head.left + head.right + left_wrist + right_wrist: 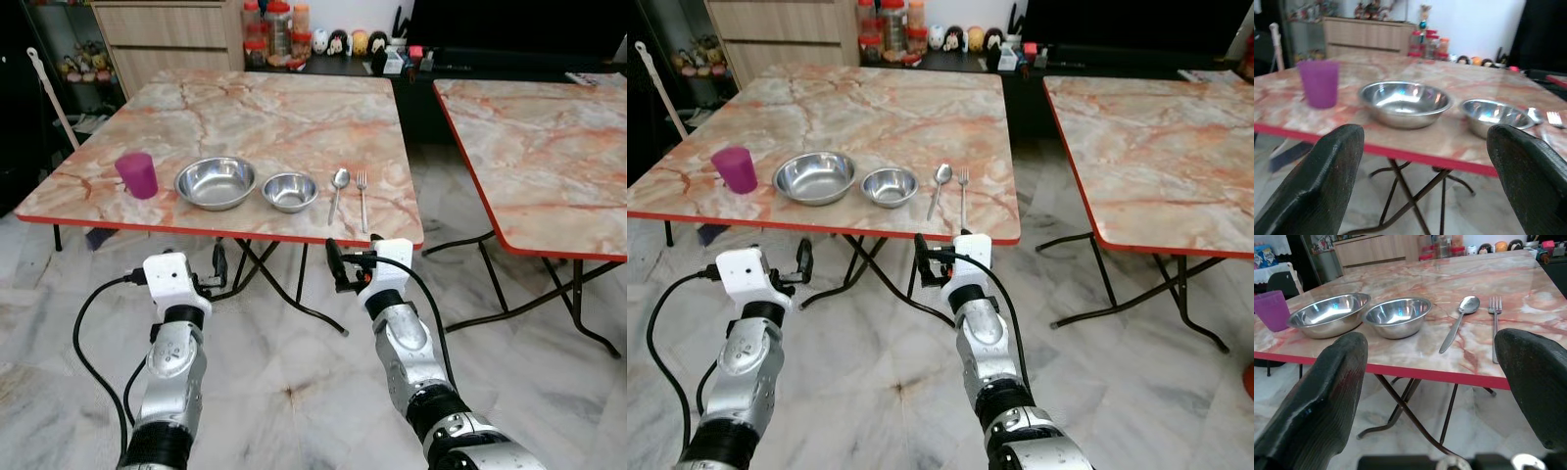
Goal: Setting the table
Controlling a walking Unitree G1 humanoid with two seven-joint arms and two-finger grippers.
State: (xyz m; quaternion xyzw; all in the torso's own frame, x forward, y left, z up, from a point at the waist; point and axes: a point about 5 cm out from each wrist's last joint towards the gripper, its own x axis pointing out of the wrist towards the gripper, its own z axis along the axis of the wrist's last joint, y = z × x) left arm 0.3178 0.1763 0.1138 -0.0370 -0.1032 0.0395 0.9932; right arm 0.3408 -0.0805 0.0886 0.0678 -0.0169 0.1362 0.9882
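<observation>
Left hand [217, 266], right hand [341, 266]: both unclenched, empty, raised just above table [255, 108] height.

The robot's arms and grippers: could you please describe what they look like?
Both arms are silver metal segments with darker joints. Each wrist carries a white boxy housing, with a black cable looping down from it. The left gripper and right gripper each have two long black fingers, broad and matte in the wrist views. No markings can be read.
</observation>
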